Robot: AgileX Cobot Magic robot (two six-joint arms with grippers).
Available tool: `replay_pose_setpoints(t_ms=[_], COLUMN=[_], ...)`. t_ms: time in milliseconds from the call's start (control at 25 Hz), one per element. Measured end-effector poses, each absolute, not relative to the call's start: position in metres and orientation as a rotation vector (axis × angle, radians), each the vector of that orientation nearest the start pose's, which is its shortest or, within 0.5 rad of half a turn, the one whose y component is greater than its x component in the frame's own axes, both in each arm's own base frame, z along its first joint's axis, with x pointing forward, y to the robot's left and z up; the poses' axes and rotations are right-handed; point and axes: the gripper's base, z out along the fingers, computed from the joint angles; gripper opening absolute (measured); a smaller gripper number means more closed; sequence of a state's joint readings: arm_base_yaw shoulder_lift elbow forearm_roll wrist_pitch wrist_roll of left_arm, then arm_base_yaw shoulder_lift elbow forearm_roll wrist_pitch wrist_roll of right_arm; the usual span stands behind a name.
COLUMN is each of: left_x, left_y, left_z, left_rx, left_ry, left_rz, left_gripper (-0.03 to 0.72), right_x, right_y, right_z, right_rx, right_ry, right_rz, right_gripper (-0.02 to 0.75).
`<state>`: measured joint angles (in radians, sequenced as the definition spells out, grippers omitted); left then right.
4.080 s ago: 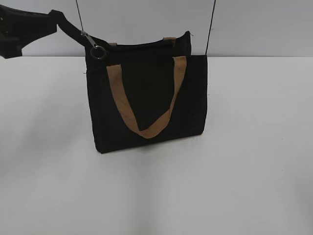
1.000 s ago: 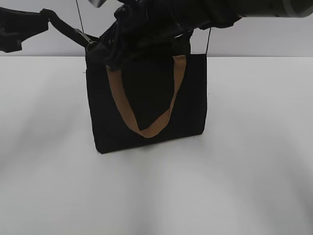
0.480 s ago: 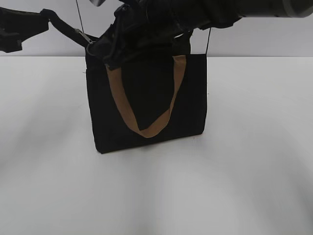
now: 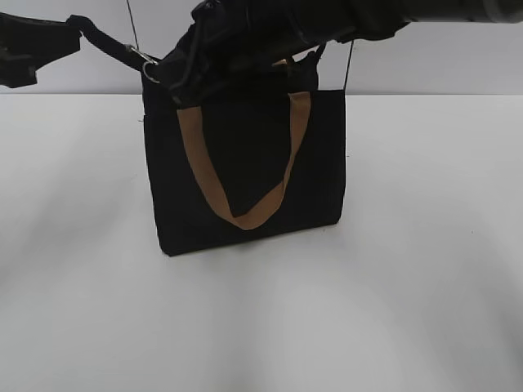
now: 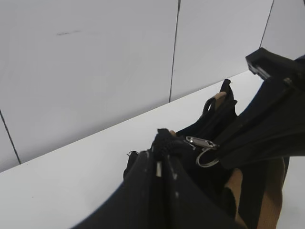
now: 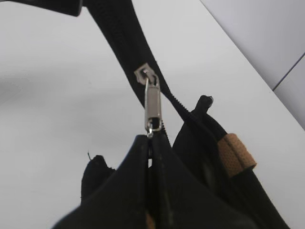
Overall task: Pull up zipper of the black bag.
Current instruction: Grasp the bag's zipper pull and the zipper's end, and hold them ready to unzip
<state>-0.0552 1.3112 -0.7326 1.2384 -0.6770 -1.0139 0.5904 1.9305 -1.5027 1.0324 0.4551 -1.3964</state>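
Note:
The black bag [image 4: 245, 163] with tan handles [image 4: 245, 219] stands upright mid-table. My left gripper [image 4: 69, 33] is at the upper left, shut on the black zipper tape end [image 5: 164, 138], which it holds taut off the bag's top left corner. My right gripper [image 4: 176, 82] reaches across the bag's top from the right and is shut on the ring of the silver zipper pull [image 6: 152, 105]. The slider [image 6: 144, 74] sits on the tape between the two grippers. The pull and its ring [image 5: 206, 155] also show in the left wrist view, next to the right gripper [image 5: 228, 150].
The white table [image 4: 261, 327] spreads around the bag. A pale panelled wall [image 4: 458, 57] stands close behind it. The right arm [image 4: 368, 16] crosses above the bag's top and hides its opening in the exterior view.
Four seconds ago only the left gripper held the tape. The right arm has since come in across the bag top. In the last second it lifted slightly, and the ring now shows.

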Motion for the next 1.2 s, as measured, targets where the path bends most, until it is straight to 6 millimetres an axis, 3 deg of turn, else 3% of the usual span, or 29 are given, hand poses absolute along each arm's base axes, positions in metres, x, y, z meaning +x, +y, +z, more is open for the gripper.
replay_pose_setpoints(t_ms=[520, 1200], left_x=[0.266, 0.266], left_y=[-0.065, -0.065], left_z=[0.287, 0.287], left_rx=[0.592, 0.597], left_ry=[1.711, 1.711], left_rz=[-0.465, -0.465], left_gripper=[0.009, 0.009], right_x=[0.347, 0.368], right_y=[0.270, 0.235], right_z=[0.277, 0.275], right_rx=[-1.205, -1.023], right_ry=[1.852, 2.016], right_rz=[0.523, 0.512], right_gripper=[-0.015, -0.015])
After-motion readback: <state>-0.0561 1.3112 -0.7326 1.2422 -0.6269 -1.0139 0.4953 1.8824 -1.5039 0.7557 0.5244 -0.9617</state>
